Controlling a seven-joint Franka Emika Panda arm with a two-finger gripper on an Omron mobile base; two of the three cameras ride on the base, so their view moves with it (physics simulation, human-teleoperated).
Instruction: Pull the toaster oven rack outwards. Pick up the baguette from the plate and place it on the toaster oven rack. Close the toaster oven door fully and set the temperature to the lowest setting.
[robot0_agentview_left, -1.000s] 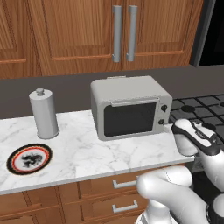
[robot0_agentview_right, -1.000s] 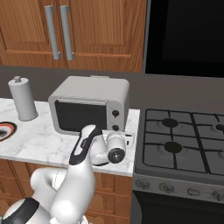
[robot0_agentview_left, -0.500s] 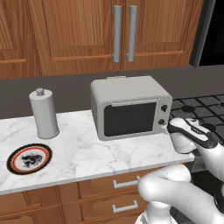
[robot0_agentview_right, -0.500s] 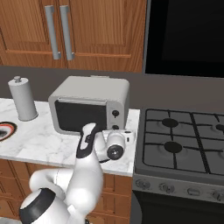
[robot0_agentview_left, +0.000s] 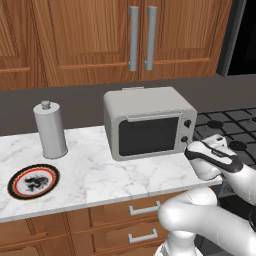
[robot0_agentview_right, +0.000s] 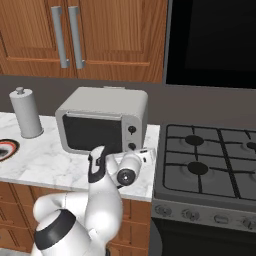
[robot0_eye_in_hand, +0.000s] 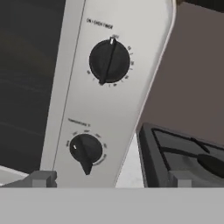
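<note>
Marble-topped desk (robot0_agentview_left: 95, 175) carries the oven (robot0_agentview_left: 147, 127) near its right end, and the oven stands just beside the black stove (robot0_agentview_right: 210, 165). Its door (robot0_agentview_left: 150, 136) is shut flat against the front, with the slim handle bar along the top edge, so the rack and the inside cannot be seen through the dark glass. The plate (robot0_agentview_left: 33, 181) lies far to the left on the desk, near the front edge, and a tall grey canister (robot0_agentview_left: 50, 130) stands behind it; I cannot see bread on the plate. The hand (robot0_eye_in_hand: 109, 181) is in front of the right part of the oven, low and close to the two knobs, and its two fingers stand wide apart with nothing between them. In the hand view the upper knob (robot0_eye_in_hand: 109, 61) has its pointer turned a little right of straight up, and the lower knob (robot0_eye_in_hand: 85, 149) has its pointer turned down. Neither finger touches a knob. Wooden cabinets (robot0_agentview_left: 130, 40) with two grey handles hang above the oven.
</note>
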